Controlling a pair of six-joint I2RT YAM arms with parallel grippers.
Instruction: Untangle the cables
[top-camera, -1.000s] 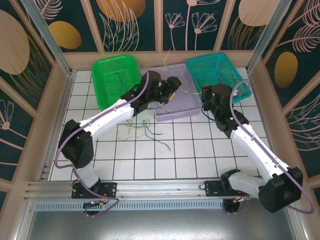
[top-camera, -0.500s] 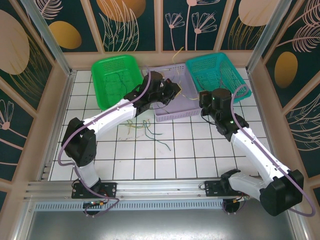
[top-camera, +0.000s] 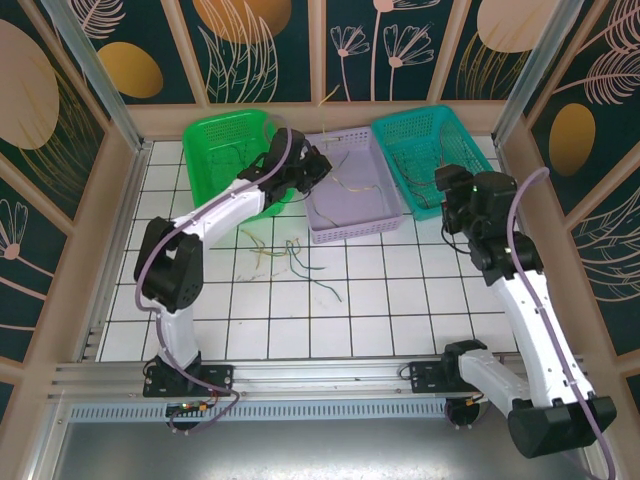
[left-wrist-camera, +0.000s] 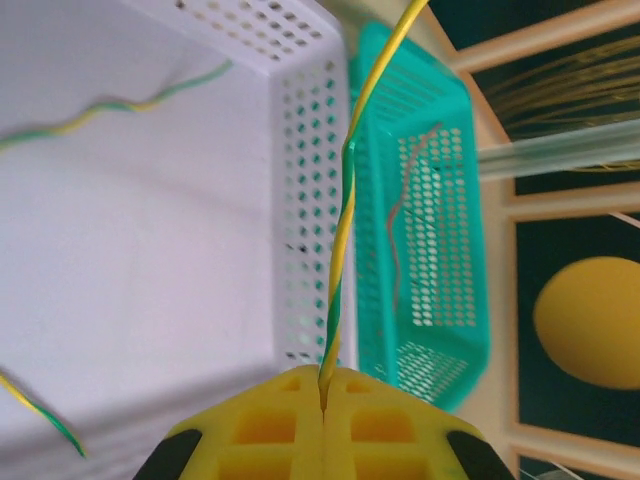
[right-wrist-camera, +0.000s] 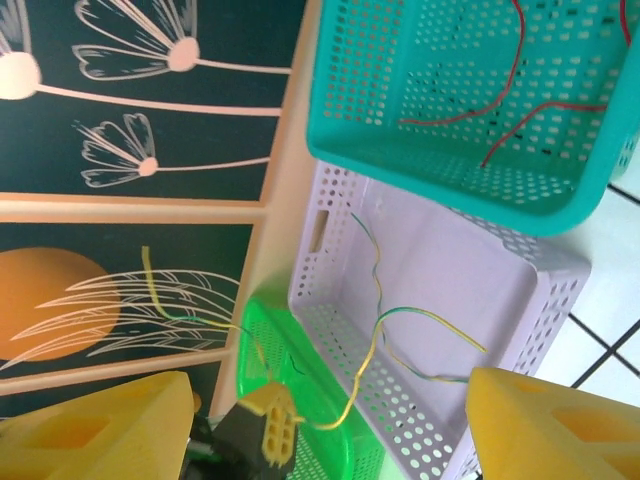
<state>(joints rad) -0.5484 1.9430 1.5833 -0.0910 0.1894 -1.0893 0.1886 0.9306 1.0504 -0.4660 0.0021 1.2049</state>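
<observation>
Pinched between my left gripper's (left-wrist-camera: 322, 398) shut yellow fingers is a yellow-green twisted cable (left-wrist-camera: 344, 210) that runs up and away. In the top view the left gripper (top-camera: 316, 166) hangs over the seam between the green basket (top-camera: 225, 150) and the lilac basket (top-camera: 372, 222). The right wrist view has the held cable (right-wrist-camera: 372, 350) trailing from it into the lilac basket (right-wrist-camera: 520, 300). My right gripper (top-camera: 447, 200) stands open with nothing in it, beside the teal basket (top-camera: 470, 150). A loose bunch of cables (top-camera: 288, 256) lies on the white tiles.
Red cables (right-wrist-camera: 520, 110) lie in the teal basket (right-wrist-camera: 420, 160), and thin dark ones in the green basket. More yellow-green cables (left-wrist-camera: 110, 105) rest on the lilac basket's floor. Walls with aluminium posts stand close behind the baskets.
The left gripper shut on the yellow-green cable and drew it left toward the green basket. The right gripper opened and pulled back to the right, away from the lilac basket.
</observation>
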